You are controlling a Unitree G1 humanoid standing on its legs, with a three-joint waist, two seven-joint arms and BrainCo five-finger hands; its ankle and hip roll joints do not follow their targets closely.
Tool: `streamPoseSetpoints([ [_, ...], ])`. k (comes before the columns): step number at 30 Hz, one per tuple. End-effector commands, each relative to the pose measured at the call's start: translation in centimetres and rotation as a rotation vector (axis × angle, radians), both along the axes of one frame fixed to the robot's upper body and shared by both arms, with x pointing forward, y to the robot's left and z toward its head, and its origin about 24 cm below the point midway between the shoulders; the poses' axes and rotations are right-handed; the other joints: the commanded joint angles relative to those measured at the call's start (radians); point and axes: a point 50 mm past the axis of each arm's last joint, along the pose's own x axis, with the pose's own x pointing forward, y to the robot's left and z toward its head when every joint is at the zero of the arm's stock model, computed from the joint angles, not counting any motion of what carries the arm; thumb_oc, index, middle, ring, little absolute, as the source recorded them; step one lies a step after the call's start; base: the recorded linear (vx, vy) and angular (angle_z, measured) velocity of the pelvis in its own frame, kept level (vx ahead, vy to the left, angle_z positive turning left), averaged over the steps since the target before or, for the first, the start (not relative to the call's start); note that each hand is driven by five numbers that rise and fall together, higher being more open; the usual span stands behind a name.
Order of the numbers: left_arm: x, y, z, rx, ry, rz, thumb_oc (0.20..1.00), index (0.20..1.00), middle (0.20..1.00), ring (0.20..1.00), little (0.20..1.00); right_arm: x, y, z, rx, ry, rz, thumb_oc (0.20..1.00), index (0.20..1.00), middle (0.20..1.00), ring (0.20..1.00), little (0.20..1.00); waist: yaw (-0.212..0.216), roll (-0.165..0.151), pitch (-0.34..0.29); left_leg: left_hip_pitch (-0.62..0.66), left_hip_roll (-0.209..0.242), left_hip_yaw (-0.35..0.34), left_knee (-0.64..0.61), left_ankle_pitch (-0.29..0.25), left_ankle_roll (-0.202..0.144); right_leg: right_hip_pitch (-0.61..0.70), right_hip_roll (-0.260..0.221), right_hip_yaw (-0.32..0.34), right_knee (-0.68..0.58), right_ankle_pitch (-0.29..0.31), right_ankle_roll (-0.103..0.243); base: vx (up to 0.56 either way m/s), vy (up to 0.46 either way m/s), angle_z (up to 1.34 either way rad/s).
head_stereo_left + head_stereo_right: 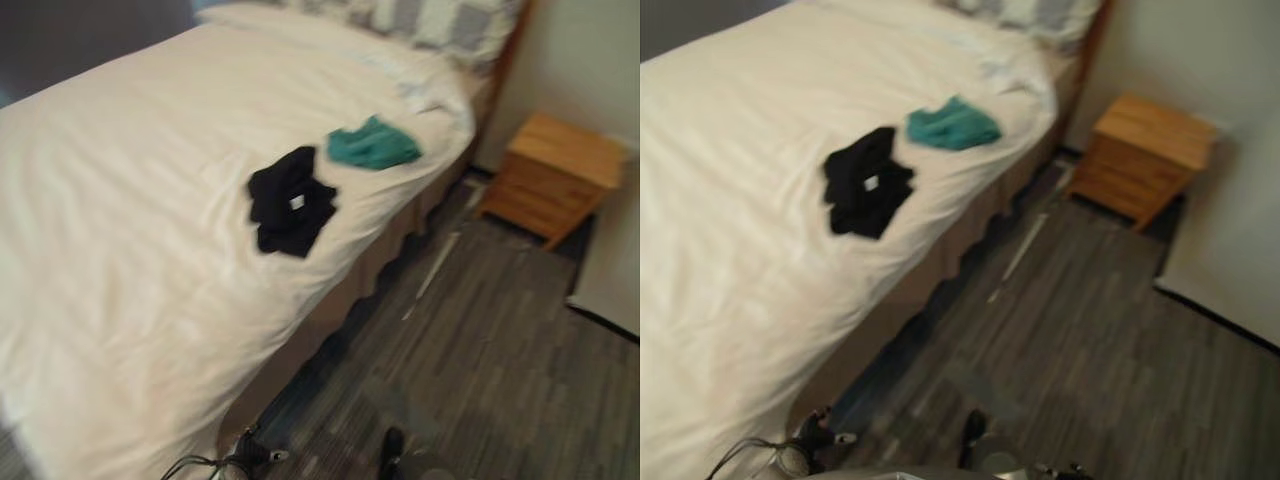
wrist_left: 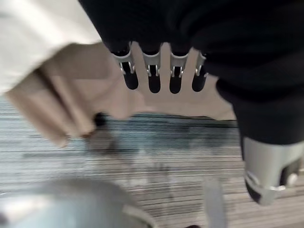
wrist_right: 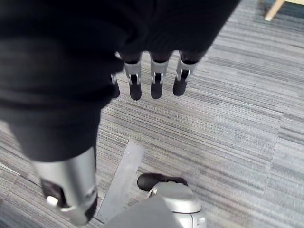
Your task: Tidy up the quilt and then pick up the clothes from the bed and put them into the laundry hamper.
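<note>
Left eye view: you are looking down on a bed [image 1: 130,250] covered by a cream quilt [image 1: 120,180], spread fairly flat with light creases. Two garments lie on it near the bed's right edge. The black garment [image 1: 290,200] is crumpled, its long axis running roughly from the pillow end toward the foot, with a small pale tag showing near its middle. The teal garment [image 1: 372,146] lies just beyond it toward the pillows, bunched, its long axis running across the bed toward the edge. The two are near each other but apart. Checked pillows [image 1: 440,22] sit at the head. A wooden nightstand [image 1: 550,175] stands on the grey striped floor [image 1: 480,350] right of the bed, against the wall.

Right eye view: same layout. Black garment [image 1: 865,182] and teal garment [image 1: 952,126] on the quilt, nightstand [image 1: 1148,155] well apart from them across the floor.

Left wrist view: your left hand [image 2: 161,76] hangs beside the bed's edge, over the floor. Its fingers [image 2: 154,80] are straight in a row, thumb apart, holding nothing. The quilt's overhang [image 2: 33,33] and a tan bed skirt [image 2: 71,95] show past them.

Right wrist view: your right hand [image 3: 152,78] hangs over the striped floor [image 3: 228,109]. Fingers [image 3: 156,83] straight and relaxed, thumb apart, nothing in them.
</note>
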Motion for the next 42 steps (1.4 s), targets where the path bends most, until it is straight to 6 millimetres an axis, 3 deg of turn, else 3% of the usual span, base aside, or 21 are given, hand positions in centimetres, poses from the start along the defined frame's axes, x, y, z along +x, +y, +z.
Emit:
streamPoseSetpoints([
  [1, 4.8, -1.8, 1.6, -0.034, -0.186, 0.038, 1.0, 1.0, 1.0, 1.0, 1.0, 4.4, -2.7, 1.7, -0.113, -0.118, 0.127, 1.0, 1.0, 1.0, 1.0, 1.0, 0.047, -0.007, 0.118, -0.108, -0.269, -0.232, -0.04, -0.068, 0.069, 0.084, 0.016, 0.096, -0.053, -0.098, 0.107, 0.28, -0.022, -1.7],
  [2, 4.8, -2.4, 1.5, -0.062, -0.204, 0.092, 1.0, 1.0, 1.0, 1.0, 1.0, 6.3, -2.0, 2.1, -0.126, -0.159, 0.214, 1.0, 1.0, 1.0, 1.0, 1.0, 0.096, -0.01, 0.117, -0.169, -0.339, -0.313, -0.087, -0.097, 0.08, 0.109, 0.023, 0.192, -0.084, -0.096, 0.126, 0.28, -0.016, -2.14],
  [4, 4.9, -2.5, 1.5, -0.065, -0.208, 0.101, 1.0, 1.0, 1.0, 1.0, 1.0, 7.2, -1.8, 2.4, -0.138, -0.185, 0.249, 1.0, 1.0, 1.0, 1.0, 1.0, 0.113, -0.009, 0.116, -0.187, -0.352, -0.331, -0.165, -0.102, 0.083, 0.12, 0.024, 0.223, -0.098, -0.101, 0.135, 0.31, -0.002, -2.39],
  [7, 5.0, -3.0, 1.5, -0.072, -0.211, 0.093, 1.0, 1.0, 1.0, 1.0, 1.0, 8.9, -1.6, 3.1, -0.167, -0.232, 0.327, 1.0, 1.0, 1.0, 1.0, 1.0, 0.135, 0.012, 0.099, -0.199, -0.394, -0.305, -0.426, -0.057, 0.084, 0.159, 0.048, 0.277, -0.131, -0.116, 0.147, 0.46, 0.042, -1.11],
  [8, 5.0, -3.1, 1.5, -0.062, -0.208, 0.068, 1.0, 1.0, 1.0, 1.0, 1.0, 9.6, -1.5, 3.4, -0.195, -0.245, 0.391, 1.0, 1.0, 1.0, 1.0, 1.0, 0.16, 0.039, 0.089, -0.212, -0.406, -0.26, -0.605, 0.036, 0.06, 0.2, 0.08, 0.321, -0.132, -0.154, 0.148, 0.54, 0.01, -1.34],
  [12, 2.1, -1.6, 0.2, -0.003, -0.101, 0.107, 1.0, 1.0, 1.0, 1.0, 1.0, 8.4, -0.9, 2.9, -0.19, -0.209, 0.452, 1.0, 1.0, 1.0, 1.0, 1.0, 0.207, 0.016, 0.058, -0.195, -0.421, -0.228, -0.677, 0.029, 0.11, 0.278, 0.099, 0.345, -0.002, -0.223, 0.153, 0.71, -0.012, -0.73],
  [14, 1.4, -1.3, -0.1, 0.024, -0.069, 0.125, 1.0, 1.0, 1.0, 1.0, 1.0, 7.6, -0.8, 2.5, -0.18, -0.184, 0.429, 1.0, 1.0, 1.0, 1.0, 1.0, 0.198, -0.015, 0.075, -0.158, -0.458, -0.241, -0.646, 0.002, 0.144, 0.183, 0.071, 0.31, 0.311, -0.049, 0.306, 0.52, -0.069, -0.58],
  [15, 1.6, -1.0, 0.0, 0.052, -0.064, 0.115, 1.0, 1.0, 1.0, 1.0, 1.0, 7.6, -0.8, 2.4, -0.181, -0.187, 0.414, 1.0, 1.0, 1.0, 1.0, 1.0, 0.174, -0.011, 0.089, -0.131, -0.442, -0.242, -0.641, -0.013, 0.143, 0.111, 0.064, 0.296, 0.45, 0.05, 0.345, 0.42, -0.082, -0.74],
  [17, 2.2, -0.2, 0.3, 0.086, -0.07, 0.106, 1.0, 1.0, 1.0, 1.0, 1.0, 7.4, -0.9, 2.4, -0.184, -0.181, 0.396, 1.0, 1.0, 1.0, 1.0, 1.0, 0.129, 0.029, 0.12, -0.021, -0.411, -0.258, -0.703, -0.031, 0.149, -0.063, 0.035, 0.233, 0.682, 0.053, 0.345, 0.49, -0.009, -0.31],
  [19, 2.7, -0.1, 0.6, 0.093, -0.087, 0.087, 1.0, 1.0, 1.0, 1.0, 1.0, 7.0, -1.2, 2.3, -0.186, -0.169, 0.362, 1.0, 1.0, 1.0, 1.0, 1.0, 0.099, 0.061, 0.133, 0.057, -0.392, -0.271, -0.744, -0.049, 0.139, -0.133, -0.036, 0.138, 0.653, -0.021, 0.294, 0.56, -0.025, 0.51],
  [21, 3.1, -0.2, 0.7, 0.079, -0.104, 0.102, 1.0, 1.0, 1.0, 1.0, 1.0, 6.7, -1.5, 2.2, -0.179, -0.163, 0.311, 1.0, 1.0, 1.0, 1.0, 1.0, 0.071, 0.076, 0.142, 0.124, -0.386, -0.291, -0.752, -0.097, 0.117, -0.187, -0.082, 0.079, 0.458, -0.083, 0.254, 0.63, -0.194, 0.39],
  [24, 3.2, 0.2, 0.8, 0.084, -0.11, 0.105, 1.0, 1.0, 1.0, 1.0, 1.0, 6.7, -1.7, 2.2, -0.175, -0.159, 0.277, 1.0, 1.0, 1.0, 1.0, 1.0, 0.053, 0.073, 0.143, 0.179, -0.378, -0.307, -0.752, -0.14, 0.089, -0.189, -0.097, 0.082, 0.174, -0.044, 0.254, 0.59, -0.294, 0.32],
  [26, 3.8, 0.4, 1.1, 0.088, -0.131, 0.108, 1.0, 1.0, 1.0, 1.0, 1.0, 6.3, -1.8, 2.0, -0.168, -0.136, 0.257, 1.0, 1.0, 1.0, 1.0, 1.0, 0.023, 0.072, 0.132, 0.263, -0.352, -0.33, -0.743, -0.217, 0.058, -0.218, -0.102, 0.179, -0.024, 0.015, 0.284, 0.74, -0.393, 0.26],
  [28, 3.4, 0.3, 0.9, 0.085, -0.129, 0.118, 1.0, 1.0, 1.0, 1.0, 1.0, 5.3, -2.2, 1.7, -0.172, -0.093, 0.281, 1.0, 1.0, 1.0, 1.0, 1.0, 0.011, 0.087, 0.127, 0.289, -0.326, -0.349, -0.615, -0.22, 0.04, -0.21, -0.081, 0.214, 0.027, 0.03, 0.267, 0.57, -0.301, 0.45],
  [29, 3.5, 0.2, 1.0, 0.078, -0.137, 0.129, 1.0, 1.0, 1.0, 1.0, 1.0, 5.2, -2.6, 1.8, -0.181, -0.084, 0.273, 1.0, 1.0, 1.0, 1.0, 1.0, 0.013, 0.086, 0.126, 0.246, -0.314, -0.341, -0.486, -0.172, 0.034, -0.193, -0.071, 0.211, 0.037, 0.03, 0.247, 0.49, -0.565, 0.65],
  [30, 4.3, -0.2, 1.3, 0.055, -0.173, 0.145, 1.0, 1.0, 1.0, 1.0, 1.0, 6.0, -3.1, 2.2, -0.202, -0.112, 0.267, 1.0, 1.0, 1.0, 1.0, 1.0, 0.039, 0.066, 0.166, 0.066, -0.286, -0.363, -0.114, -0.065, 0.053, -0.126, -0.061, 0.191, 0.02, 0.013, 0.192, 0.29, -0.471, 0.59],
  [31, 4.3, -0.2, 1.4, 0.055, -0.173, 0.145, 1.0, 1.0, 1.0, 1.0, 1.0, 6.1, -3.1, 2.2, -0.202, -0.112, 0.267, 1.0, 1.0, 1.0, 1.0, 1.0, 0.037, 0.064, 0.163, 0.061, -0.288, -0.365, -0.113, -0.063, 0.053, -0.129, -0.064, 0.189, 0.019, 0.015, 0.192, 0.23, -0.477, 0.78],
  [35, 4.7, -0.7, 1.5, 0.036, -0.193, 0.135, 1.0, 1.0, 1.0, 1.0, 1.0, 7.4, -3.7, 2.9, -0.235, -0.139, 0.303, 1.0, 1.0, 1.0, 1.0, 1.0, 0.081, 0.04, 0.182, -0.08, -0.294, -0.306, -0.039, -0.081, 0.071, -0.044, -0.07, 0.155, -0.013, -0.02, 0.168, 0.29, -0.178, 0.13],
  [38, 2.7, -1.2, 0.5, 0.021, -0.133, 0.146, 1.0, 1.0, 1.0, 1.0, 1.0, 8.4, -4.4, 3.7, -0.31, -0.169, 0.362, 1.0, 1.0, 1.0, 1.0, 1.0, 0.114, 0.058, 0.138, -0.098, -0.367, -0.168, -0.378, -0.124, 0.094, 0.059, -0.058, 0.12, -0.056, -0.07, 0.188, 0.47, -0.037, 0.11],
  [41, 1.0, -0.5, -0.1, 0.049, -0.077, 0.182, 1.0, 1.0, 1.0, 1.0, 1.0, 10.3, -4.8, 5.1, -0.354, -0.272, 0.363, 1.0, 1.0, 1.0, 1.0, 1.0, 0.096, 0.086, 0.113, -0.062, -0.348, 0.113, -0.552, -0.076, 0.059, 0.15, -0.011, 0.049, -0.035, -0.165, 0.195, 0.39, -0.067, 0.46],
  [42, 1.0, -0.5, -0.1, 0.049, -0.077, 0.182, 1.0, 1.0, 1.0, 1.0, 1.0, 10.3, -4.8, 5.1, -0.354, -0.272, 0.363, 1.0, 1.0, 1.0, 1.0, 1.0, 0.096, 0.086, 0.114, -0.061, -0.348, 0.113, -0.552, -0.075, 0.059, 0.151, -0.012, 0.049, -0.035, -0.165, 0.195, 0.45, -0.053, 0.72],
])
